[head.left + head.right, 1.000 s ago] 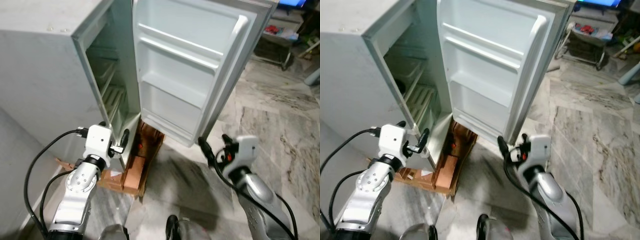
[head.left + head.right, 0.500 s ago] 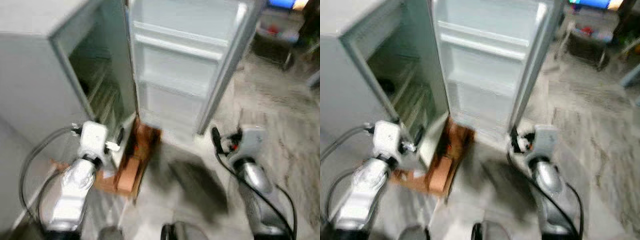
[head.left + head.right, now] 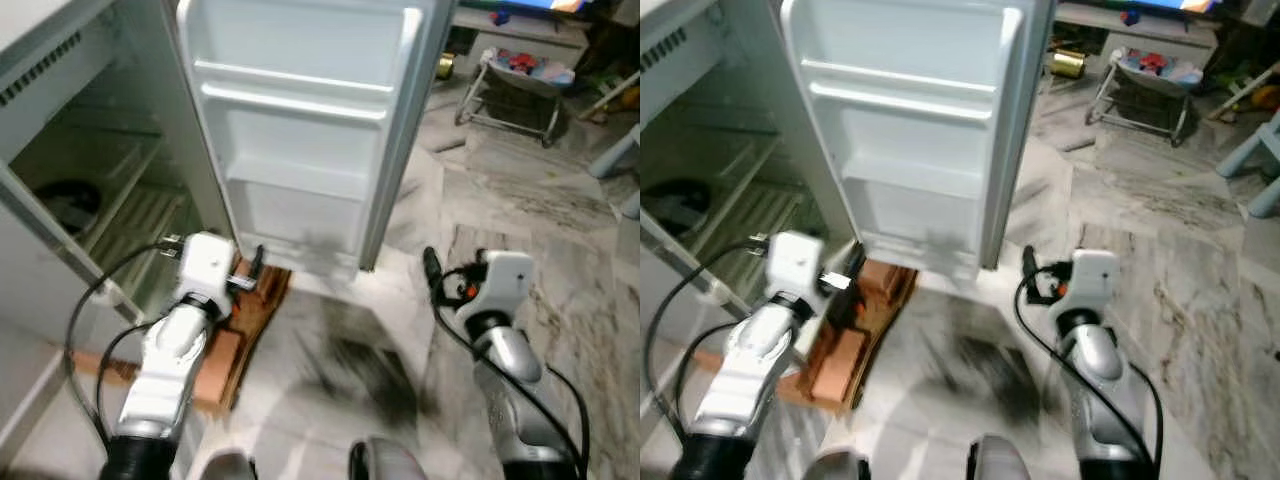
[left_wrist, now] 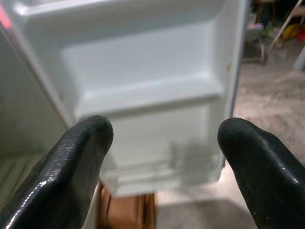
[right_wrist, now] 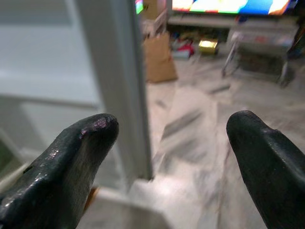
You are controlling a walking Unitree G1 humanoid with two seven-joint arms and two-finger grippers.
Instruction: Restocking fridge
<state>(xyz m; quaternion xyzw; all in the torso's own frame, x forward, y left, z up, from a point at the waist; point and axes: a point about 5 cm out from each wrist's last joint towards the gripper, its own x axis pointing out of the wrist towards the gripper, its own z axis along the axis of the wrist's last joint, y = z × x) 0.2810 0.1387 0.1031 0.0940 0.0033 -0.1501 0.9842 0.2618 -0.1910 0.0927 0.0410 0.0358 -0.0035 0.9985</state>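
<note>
End effectors spread before fridge door

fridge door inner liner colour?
White, on the fridge door; clearest in the left eye view.

right hand open, fridge door edge, marble floor

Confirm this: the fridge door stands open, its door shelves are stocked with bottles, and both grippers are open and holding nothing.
Not quite. The fridge door does stand open, but its door shelves are bare, as the left eye view shows. The left gripper and right gripper are indeed open and holding nothing.
</note>
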